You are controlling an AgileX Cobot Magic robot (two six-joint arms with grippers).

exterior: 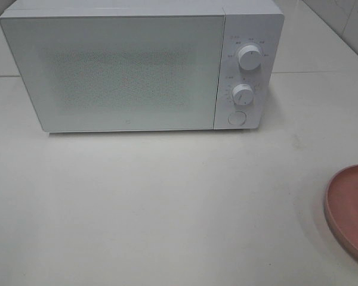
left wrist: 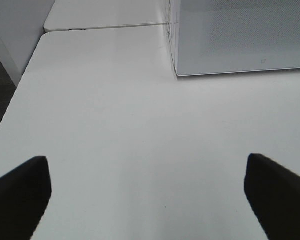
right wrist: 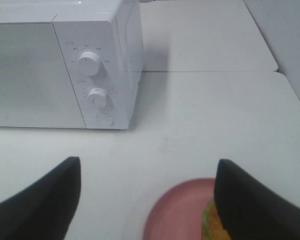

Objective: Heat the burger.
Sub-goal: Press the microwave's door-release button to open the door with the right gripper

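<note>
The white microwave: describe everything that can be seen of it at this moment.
The white box-shaped microwave oven stands upright at the back of the pale tabletop, front facing the high camera. Its wide door, with a speckled frosted window, is shut. The control panel right of the door carries an upper round dial, a lower round dial and a round button beneath them. The casing looks like smooth plastic or painted metal. Only the tabletop touches it.
</note>
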